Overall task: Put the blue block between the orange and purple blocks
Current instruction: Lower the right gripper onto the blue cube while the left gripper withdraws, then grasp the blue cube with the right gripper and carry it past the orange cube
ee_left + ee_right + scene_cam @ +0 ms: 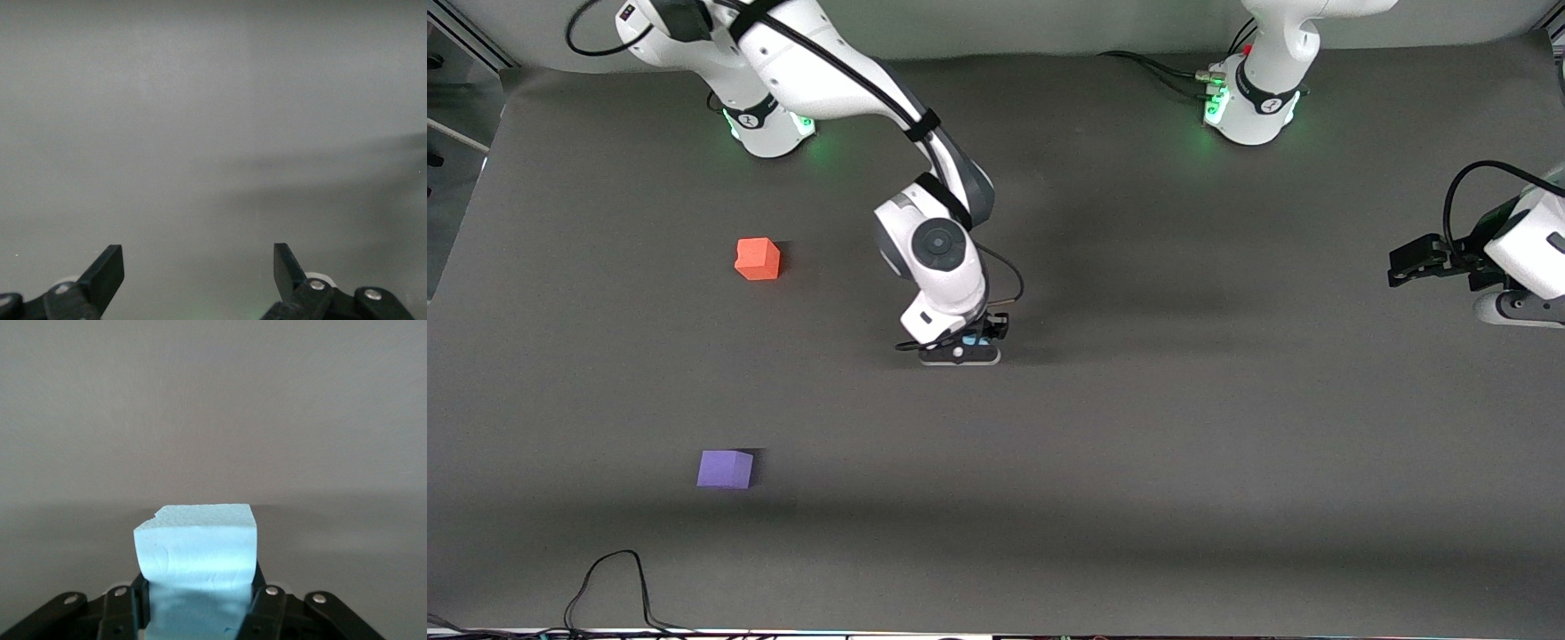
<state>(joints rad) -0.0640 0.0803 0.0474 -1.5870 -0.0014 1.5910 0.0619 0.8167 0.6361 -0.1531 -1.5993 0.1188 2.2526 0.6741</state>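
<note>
The purple block (725, 469) lies nearest the front camera, toward the right arm's end of the table (1183, 444). The orange block (758, 259) sits farther from the camera, well apart from it. The right gripper (971, 342) is down near the table's middle, clenched on the blue block (197, 553), which shows pinched between its fingers (265, 607) in the right wrist view. The left gripper (199, 267) waits at the left arm's end, fingers spread, nothing between them
</note>
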